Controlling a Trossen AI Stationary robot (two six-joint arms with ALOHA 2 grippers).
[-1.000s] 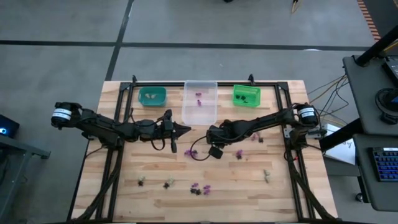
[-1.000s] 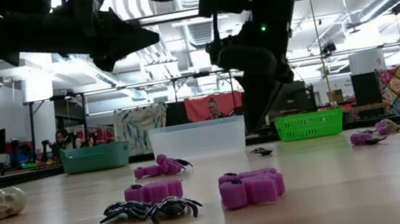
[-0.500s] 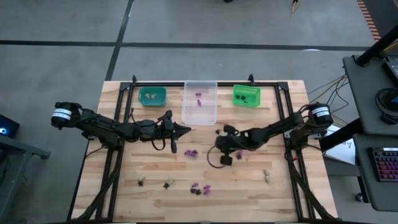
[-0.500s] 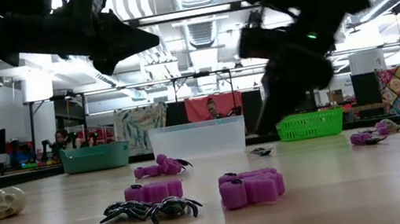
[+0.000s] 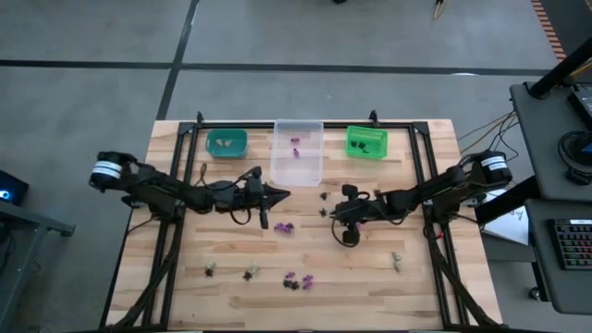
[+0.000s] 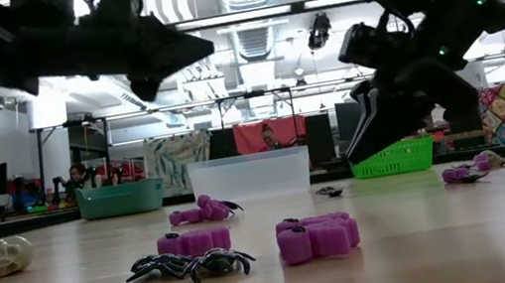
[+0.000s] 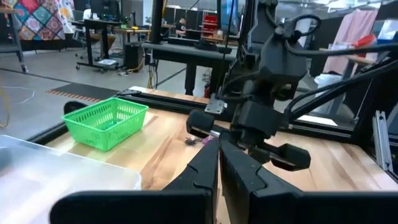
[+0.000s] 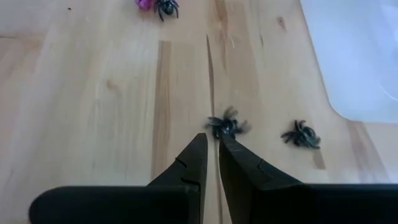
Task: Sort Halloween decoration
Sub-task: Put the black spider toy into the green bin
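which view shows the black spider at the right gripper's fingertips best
The right wrist view: the black spider sits sharp at the right gripper tips. In the high view it's a speck; the low and left wrist views don't show it clearly.

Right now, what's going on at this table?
Two arms are sorting small Halloween trinkets. The right gripper hangs low over the table, seemingly pinching a black spider at its fingertips. A second spider lies close by, near the clear bin. The left gripper hovers mid-table, shut and empty. Many trinkets lie loose along the table's front.
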